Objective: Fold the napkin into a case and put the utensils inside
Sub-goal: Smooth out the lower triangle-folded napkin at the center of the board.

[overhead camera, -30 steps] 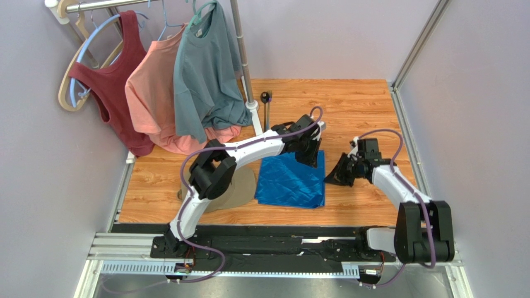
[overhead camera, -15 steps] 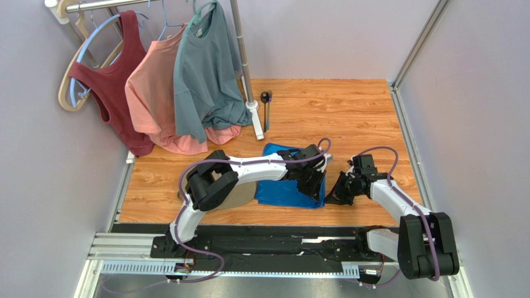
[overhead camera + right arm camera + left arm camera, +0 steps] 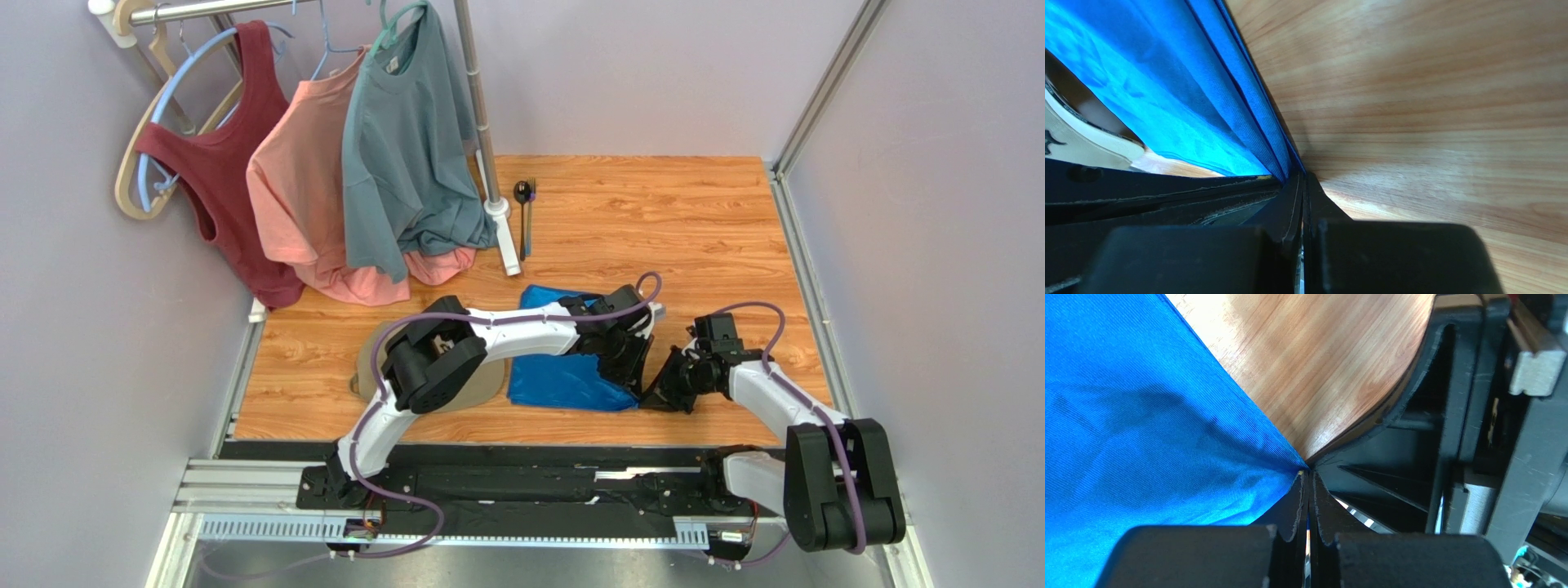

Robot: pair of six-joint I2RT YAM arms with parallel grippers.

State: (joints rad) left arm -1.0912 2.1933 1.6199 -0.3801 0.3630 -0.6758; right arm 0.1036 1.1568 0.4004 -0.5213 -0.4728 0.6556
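The blue napkin (image 3: 558,368) lies folded on the wooden table, a rough rectangle with layered edges on its right side. My left gripper (image 3: 628,368) is shut on its near right corner, and the cloth (image 3: 1137,435) runs into the closed tips (image 3: 1308,474). Just to the right, my right gripper (image 3: 656,390) is shut on the same corner's layered edge (image 3: 1247,110), tips (image 3: 1300,177) touching the table. The utensils (image 3: 525,214), a black-bowled spoon and a fork, lie side by side at the back by the rack pole. No narrow case shows.
A clothes rack pole (image 3: 485,135) stands at the back left with a maroon tank top (image 3: 221,172), a salmon shirt (image 3: 301,196) and a grey-teal T-shirt (image 3: 405,147). A tan cap (image 3: 481,386) lies under the left arm, left of the napkin.
My left gripper came from the napkin's far edge down to its near right corner, leaving the cloth lying in place. My right gripper slid nearer too. The utensils are uncovered.
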